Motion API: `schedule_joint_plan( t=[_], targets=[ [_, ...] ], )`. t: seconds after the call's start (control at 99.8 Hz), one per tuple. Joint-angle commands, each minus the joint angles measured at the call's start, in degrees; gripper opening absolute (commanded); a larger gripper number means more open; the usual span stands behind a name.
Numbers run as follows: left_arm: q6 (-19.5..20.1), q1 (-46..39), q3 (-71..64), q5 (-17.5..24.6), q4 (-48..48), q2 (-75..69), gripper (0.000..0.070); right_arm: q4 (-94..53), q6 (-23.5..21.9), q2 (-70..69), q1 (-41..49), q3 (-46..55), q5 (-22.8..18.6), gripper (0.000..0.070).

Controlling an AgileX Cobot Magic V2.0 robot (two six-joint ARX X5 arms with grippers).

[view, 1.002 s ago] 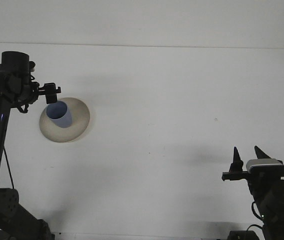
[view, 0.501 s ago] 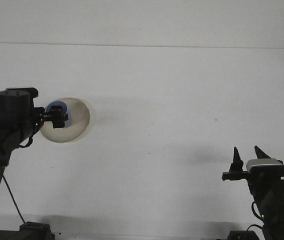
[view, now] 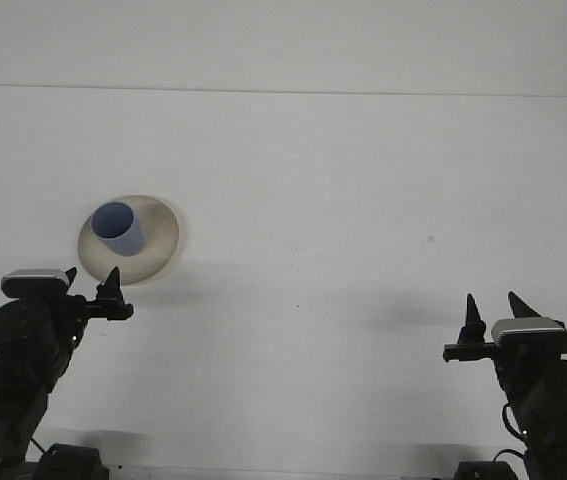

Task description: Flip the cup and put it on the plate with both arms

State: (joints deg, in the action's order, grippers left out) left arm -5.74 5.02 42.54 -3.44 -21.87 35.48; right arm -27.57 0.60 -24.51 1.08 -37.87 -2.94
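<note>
A blue cup (view: pixel 118 228) stands upright with its mouth up on the beige plate (view: pixel 155 243) at the left of the white table. My left gripper (view: pixel 93 289) sits low at the front left, below the plate and apart from it, open with nothing held. At the front right, far from the plate, my right gripper (view: pixel 493 311) is open and empty, its two dark fingertips pointing up.
The white table (view: pixel 343 200) runs back to a pale wall. Both arm bases rise from the front edge at the bottom corners.
My left arm has drawn back from the cup and plate, dropping down to the front left corner. The cup stays on the plate. The right arm has not moved.
</note>
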Motion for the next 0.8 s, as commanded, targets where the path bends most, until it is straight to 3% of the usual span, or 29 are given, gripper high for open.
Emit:
schedule_joint_plan(
  t=[0.0,0.07,0.491,0.571,0.732,0.762,0.792],
  targets=[
    [1.53,0.09,-1.79,0.02,1.99,-2.45,0.0475,0.5,-0.44,-0.28,0.09,-0.55,0.0,0.0415],
    [3.19,0.09,-3.69,0.04,2.6,-5.03,0.0474,0.5,-0.44,-0.28,0.09,-0.55,-0.02,0.0415],
    [3.48,0.09,-4.59,0.02,3.32,-7.78,0.0441,0.55,-0.44,-0.28,0.09,-0.55,-0.02,0.0412],
    [3.48,0.09,-4.59,0.02,3.02,-7.78,0.0316,0.52,-0.44,-0.28,0.07,-0.55,0.0,0.0342],
    [3.5,0.09,-4.59,0.02,2.49,-7.78,0.0012,0.52,-0.44,-0.28,0.09,-0.55,0.0,0.0043],
    [3.5,0.09,-4.59,0.02,2.45,-7.78,0.0003,0.52,-0.44,-0.28,0.09,-0.55,-0.02,0.0],
    [3.5,0.09,-4.59,0.04,2.45,-7.78,0.0006,0.55,-0.44,-0.28,0.09,-0.55,-0.02,0.0]
  ],
)
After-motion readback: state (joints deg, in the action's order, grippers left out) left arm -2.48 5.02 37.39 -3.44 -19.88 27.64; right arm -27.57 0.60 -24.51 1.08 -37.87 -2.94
